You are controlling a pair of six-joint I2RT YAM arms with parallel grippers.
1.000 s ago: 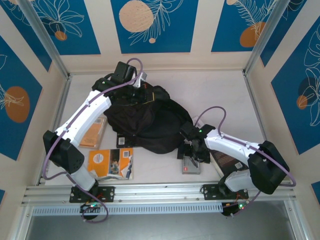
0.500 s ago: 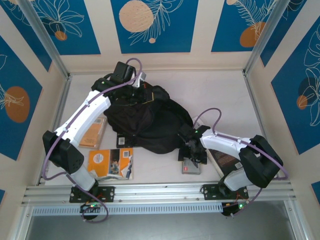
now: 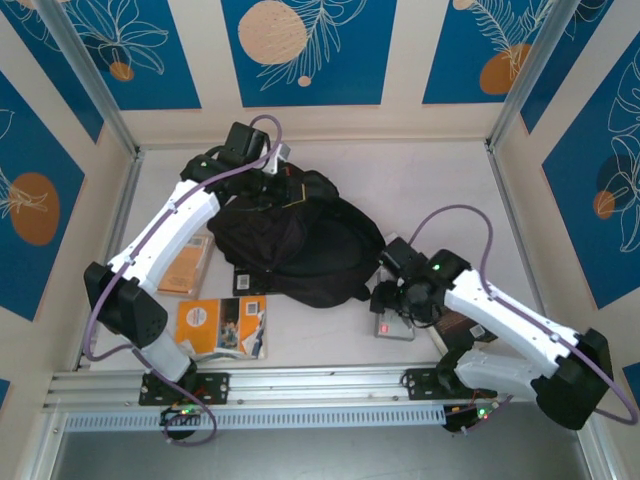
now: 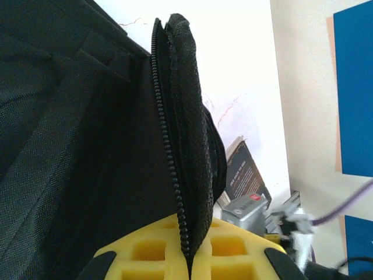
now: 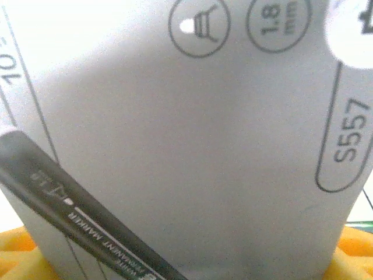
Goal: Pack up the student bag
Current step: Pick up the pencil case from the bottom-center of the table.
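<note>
Student bag (image 3: 300,250) edge in left gripper (image 4: 189,249)

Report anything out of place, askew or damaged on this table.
Nothing looks spilled or damaged. The student bag lies slumped on its side, with its zipper edge pinched in the left gripper. That fits packing. A grey marker box is held up beside the bag in the right gripper, and an orange book lies loose near the left arm's base.

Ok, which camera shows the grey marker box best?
Right wrist: the grey marker box is close up, its print and marker picture readable. The top view shows it small, near the bag, partly under the right gripper. Left wrist catches one end of it past the bag.
</note>
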